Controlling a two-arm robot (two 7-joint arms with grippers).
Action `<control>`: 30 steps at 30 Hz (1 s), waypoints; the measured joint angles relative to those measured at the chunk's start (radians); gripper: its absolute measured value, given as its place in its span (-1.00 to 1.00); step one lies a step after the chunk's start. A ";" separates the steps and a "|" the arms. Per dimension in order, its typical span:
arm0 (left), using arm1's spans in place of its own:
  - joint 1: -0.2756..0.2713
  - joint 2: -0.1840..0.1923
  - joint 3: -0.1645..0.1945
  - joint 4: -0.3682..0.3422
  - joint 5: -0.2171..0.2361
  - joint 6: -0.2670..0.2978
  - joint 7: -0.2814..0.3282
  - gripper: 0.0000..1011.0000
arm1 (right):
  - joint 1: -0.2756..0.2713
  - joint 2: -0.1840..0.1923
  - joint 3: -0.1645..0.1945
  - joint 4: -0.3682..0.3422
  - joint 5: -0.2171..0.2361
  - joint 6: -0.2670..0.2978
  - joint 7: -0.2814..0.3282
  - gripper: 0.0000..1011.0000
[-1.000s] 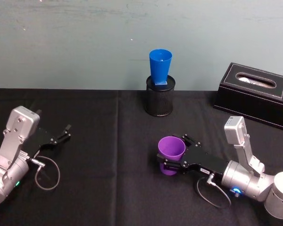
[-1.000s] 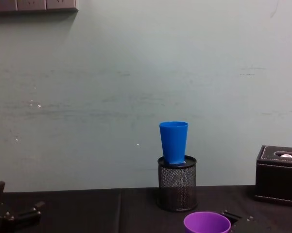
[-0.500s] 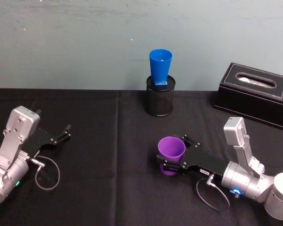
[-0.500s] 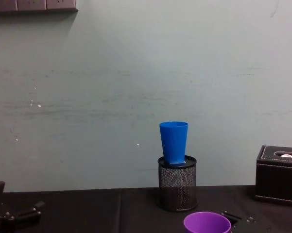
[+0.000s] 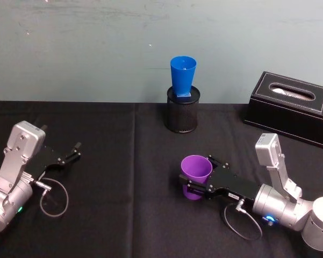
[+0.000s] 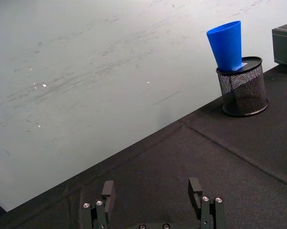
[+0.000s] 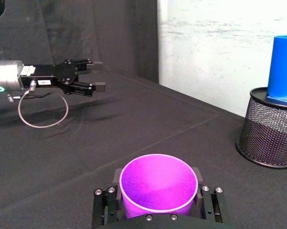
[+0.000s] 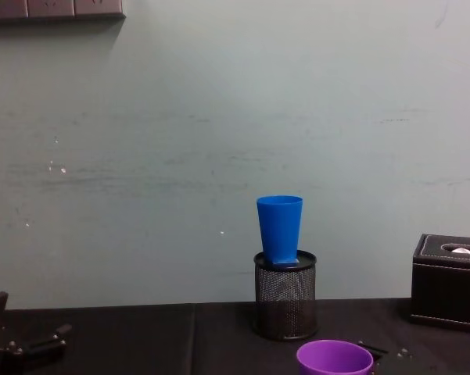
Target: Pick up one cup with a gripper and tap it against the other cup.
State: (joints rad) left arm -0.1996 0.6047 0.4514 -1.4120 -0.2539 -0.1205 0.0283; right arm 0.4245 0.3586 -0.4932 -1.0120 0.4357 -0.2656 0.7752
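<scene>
My right gripper (image 7: pixel 157 202) has its jaws clasping the purple cup (image 5: pixel 196 167), upright, low at the tabletop (image 5: pixel 123 215); the blue cup (image 5: pixel 182 75) stands ahead and higher, atop the mesh holder (image 5: pixel 182 115); I'd lift first; left gripper (image 6: pixel 151 190) parked far left, jaws open.

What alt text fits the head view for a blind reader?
The right end effector grips a purple cup at a black table. A blue cup stands on a mesh holder behind; the left end effector lies open.

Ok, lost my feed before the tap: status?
Right gripper shut on purple cup, low. Left gripper open, parked left. Blue cup upright on mesh holder; nothing between cups.
</scene>
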 joint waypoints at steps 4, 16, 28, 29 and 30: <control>0.000 0.000 0.000 0.000 0.000 0.000 0.000 1.00 | 0.000 0.000 0.000 0.000 0.001 0.000 0.000 0.56; 0.000 0.000 0.000 0.000 0.000 0.000 0.000 1.00 | -0.002 0.002 0.000 -0.004 0.000 0.000 -0.001 0.49; 0.000 0.000 0.000 0.000 0.000 0.000 0.000 1.00 | -0.027 0.046 0.021 -0.160 0.019 0.096 -0.052 0.49; 0.000 0.000 0.000 0.000 0.000 0.000 0.000 1.00 | -0.027 0.048 0.026 -0.175 0.028 0.108 -0.057 0.49; 0.000 0.000 0.000 0.000 0.000 0.000 0.000 1.00 | -0.027 0.048 0.026 -0.175 0.028 0.108 -0.057 0.49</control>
State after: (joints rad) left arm -0.1995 0.6047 0.4514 -1.4120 -0.2539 -0.1205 0.0283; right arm 0.3975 0.4071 -0.4673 -1.1866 0.4635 -0.1575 0.7179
